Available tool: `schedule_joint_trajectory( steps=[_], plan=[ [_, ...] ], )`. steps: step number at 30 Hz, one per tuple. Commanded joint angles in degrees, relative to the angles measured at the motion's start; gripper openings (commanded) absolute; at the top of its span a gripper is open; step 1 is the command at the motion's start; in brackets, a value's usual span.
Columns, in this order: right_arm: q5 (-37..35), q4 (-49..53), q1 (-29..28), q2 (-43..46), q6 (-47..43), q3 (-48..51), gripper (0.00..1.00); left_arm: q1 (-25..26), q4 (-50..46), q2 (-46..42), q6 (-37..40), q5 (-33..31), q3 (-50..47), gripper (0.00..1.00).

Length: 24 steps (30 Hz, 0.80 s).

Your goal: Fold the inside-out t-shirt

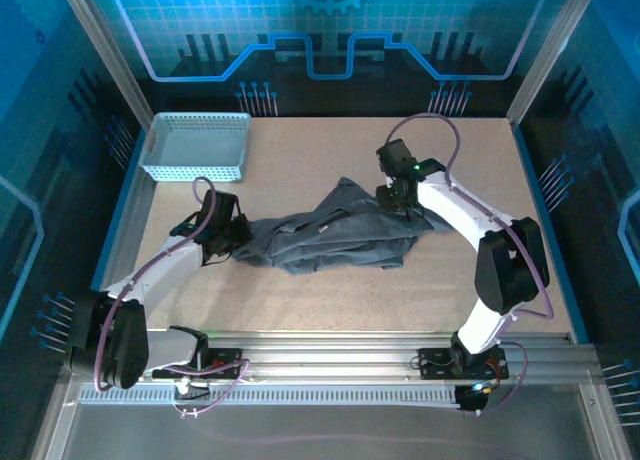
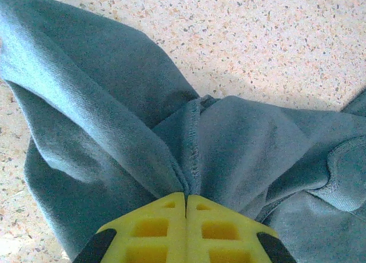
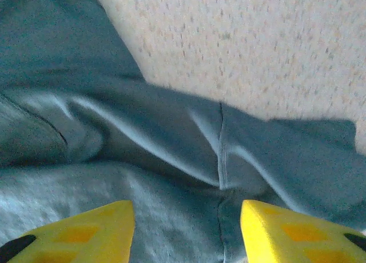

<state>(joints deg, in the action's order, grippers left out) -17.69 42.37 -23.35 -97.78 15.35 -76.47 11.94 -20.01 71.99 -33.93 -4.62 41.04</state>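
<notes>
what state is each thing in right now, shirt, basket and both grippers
t-shirt, crumpled in a heap, not yet folded
left gripper, shut on the t-shirt, pinching a bunched fold
right gripper, open, fingers apart over the t-shirt
mesh basket, upright at the far left, apart from the t-shirt

t-shirt (image 1: 335, 235): soft matt cloth | table (image 1: 300, 290): speckled matt board | basket (image 1: 192, 168): plastic mesh

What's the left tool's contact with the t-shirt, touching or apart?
Touching. The left wrist view shows the left tool shut on a bunched fold of the t-shirt.
</notes>
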Motion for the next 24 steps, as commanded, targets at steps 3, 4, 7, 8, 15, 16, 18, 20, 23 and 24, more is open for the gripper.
schedule_joint_trajectory(
  steps=[3,4,7,8,15,16,18,20,23,24],
  plan=[
    [1.4,-1.0,3.1,-2.7,3.9,4.2,0.47,-0.3,0.2,-0.6,1.2,0.4,0.8,0.00],
    [1.3,-1.1,3.8,-3.1,4.7,4.4,0.47,-0.3,0.2,-0.8,1.1,0.4,0.8,0.00],
    [2.7,-3.2,5.6,-4.2,5.0,4.8,0.41,-0.3,0.1,-1.4,1.1,0.5,0.4,0.00],
    [2.6,-3.7,5.7,-4.9,5.0,4.6,0.40,-0.3,0.0,-1.5,1.1,0.4,0.3,0.00],
    [3.2,-6.0,6.2,-9.7,5.2,2.1,0.34,-0.3,0.0,-1.8,1.0,0.7,-0.1,0.00],
    [3.1,-5.8,6.2,-10.3,5.3,1.5,0.33,-0.3,0.1,-1.8,1.0,0.7,0.0,0.00],
    [2.2,-5.2,6.1,-11.2,5.3,0.3,0.24,-0.3,0.0,-2.0,1.1,0.8,0.0,0.00],
    [1.3,-4.9,6.2,-10.8,5.4,0.1,0.15,-0.3,-0.3,-2.4,1.2,0.5,-0.1,0.00],
    [-0.2,-4.3,5.9,-7.9,5.1,0.5,0.02,-0.3,-0.7,-2.8,1.6,0.1,0.2,0.00],
    [-1.1,-3.7,5.7,-6.5,5.1,0.6,0.00,-0.3,-0.7,-3.0,1.7,0.0,0.3,0.00]
  ],
)
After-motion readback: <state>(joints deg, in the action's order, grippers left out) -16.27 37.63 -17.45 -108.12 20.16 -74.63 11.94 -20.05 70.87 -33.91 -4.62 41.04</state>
